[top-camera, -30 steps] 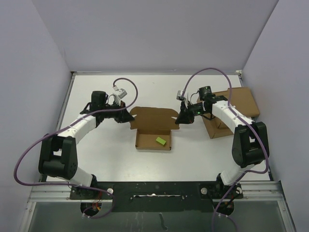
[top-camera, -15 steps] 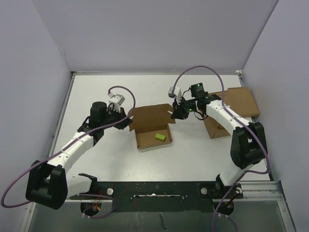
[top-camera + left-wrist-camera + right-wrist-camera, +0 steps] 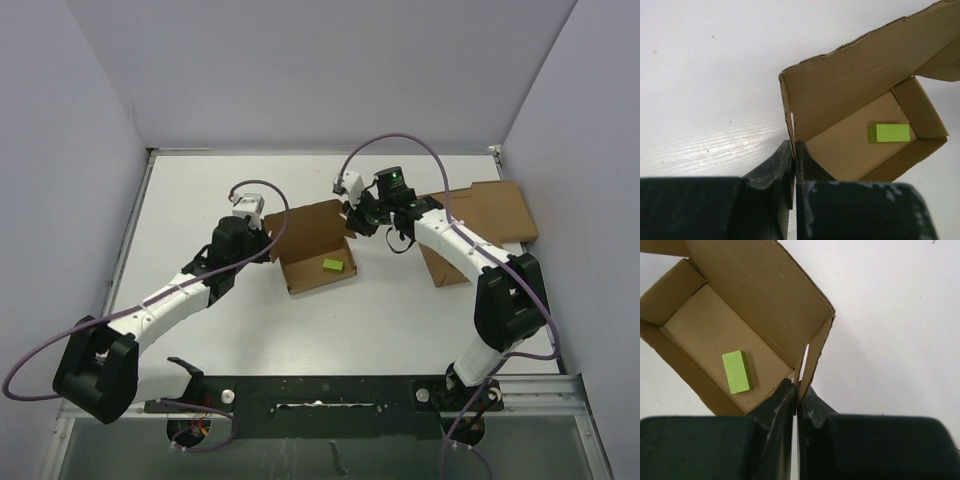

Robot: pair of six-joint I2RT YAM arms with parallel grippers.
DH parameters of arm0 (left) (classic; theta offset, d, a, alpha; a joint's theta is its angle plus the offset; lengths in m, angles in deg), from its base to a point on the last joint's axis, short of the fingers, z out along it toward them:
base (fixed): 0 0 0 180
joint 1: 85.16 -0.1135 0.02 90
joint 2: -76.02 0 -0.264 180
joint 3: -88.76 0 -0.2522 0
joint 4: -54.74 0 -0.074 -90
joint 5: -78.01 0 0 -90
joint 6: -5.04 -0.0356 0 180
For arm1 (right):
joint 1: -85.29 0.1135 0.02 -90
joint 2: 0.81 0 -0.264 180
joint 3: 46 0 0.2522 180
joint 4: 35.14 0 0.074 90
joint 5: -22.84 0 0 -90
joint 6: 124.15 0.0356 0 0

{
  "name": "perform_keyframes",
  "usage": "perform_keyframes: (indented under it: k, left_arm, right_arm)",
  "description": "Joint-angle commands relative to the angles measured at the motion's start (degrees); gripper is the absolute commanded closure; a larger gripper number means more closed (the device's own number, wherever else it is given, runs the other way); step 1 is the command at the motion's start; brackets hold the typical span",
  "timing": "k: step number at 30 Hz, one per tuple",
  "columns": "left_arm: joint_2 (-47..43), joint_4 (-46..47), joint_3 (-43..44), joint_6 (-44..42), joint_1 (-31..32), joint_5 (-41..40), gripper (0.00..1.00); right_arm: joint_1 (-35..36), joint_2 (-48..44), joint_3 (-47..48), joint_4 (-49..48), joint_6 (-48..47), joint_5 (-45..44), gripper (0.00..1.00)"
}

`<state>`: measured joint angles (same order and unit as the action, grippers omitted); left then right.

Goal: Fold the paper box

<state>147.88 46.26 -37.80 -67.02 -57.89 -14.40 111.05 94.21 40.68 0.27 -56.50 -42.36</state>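
On the white table [image 3: 200,190], about midway across, sits the half-folded brown cardboard paper box [image 3: 305,272], its tray open upward and its far flap raised, with a small lime-green rectangular block [image 3: 334,265] flat on its floor. Bare table lies to its left and front, and a flat brown cardboard slab [image 3: 505,210] lies near its right. Both arms reach inward: the left gripper [image 3: 794,160] pinches the raised lid's left side flap, and the right gripper [image 3: 796,390] pinches its right side flap.

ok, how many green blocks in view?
1. The green block lies on the floor of the open box, toward its right end in the top view. Others may be hidden.
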Motion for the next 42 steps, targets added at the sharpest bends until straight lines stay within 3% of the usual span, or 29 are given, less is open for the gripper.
perform_keyframes:
  k: [1, 17, 42]
  left_arm:
    - [1.5, 5.9, 3.1, 4.0, 3.2, -11.4, 1.00]
    - [5.6, 8.3, 5.1, 4.4, 8.0, -22.0, 1.00]
    - [4.6, 10.5, -1.0, 6.2, 18.4, -35.2, 1.00]
  right_arm:
    - [1.8, -1.0, 0.7, -7.9, 3.8, -2.8, 1.00]
    - [1.9, -1.8, -4.1, -13.8, 10.9, -3.4, 0.98]
    - [1.9, -5.8, -10.4, -14.5, 19.2, -1.6, 0.91]
